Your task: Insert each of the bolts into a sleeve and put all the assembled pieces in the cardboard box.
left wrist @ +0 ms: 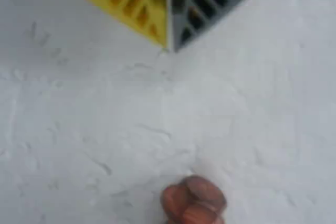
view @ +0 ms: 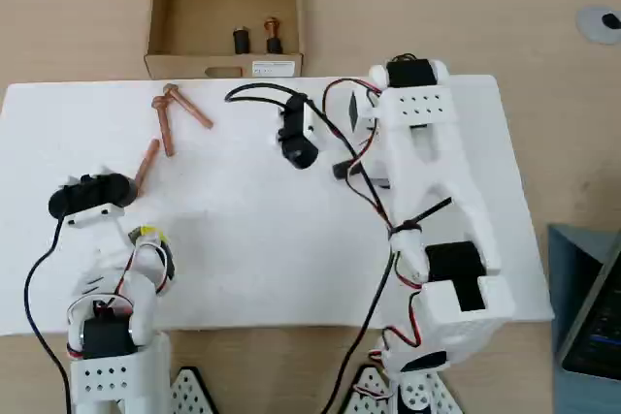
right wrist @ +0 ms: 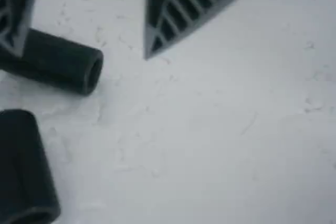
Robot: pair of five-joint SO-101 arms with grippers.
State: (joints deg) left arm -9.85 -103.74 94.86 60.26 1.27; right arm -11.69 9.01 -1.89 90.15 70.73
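Three copper bolts lie on the white mat: two in a V and one (view: 146,164) nearer the left arm. My left gripper (left wrist: 168,45) is shut, its yellow and grey fingers meeting at a point just above the mat, with a copper bolt head (left wrist: 193,202) a short way from the tip. It stands beside that bolt in the high view (view: 97,199). My right gripper (right wrist: 84,35) is open over the mat (view: 296,143). One black sleeve (right wrist: 60,69) lies partly between its fingers against one of them. A second sleeve (right wrist: 23,166) lies beside it.
The cardboard box (view: 160,21) stands beyond the mat's far edge with two assembled pieces (view: 256,39) upright inside. Cables trail across the mat (view: 243,239) from the right arm. A laptop corner (view: 592,327) is at the right edge.
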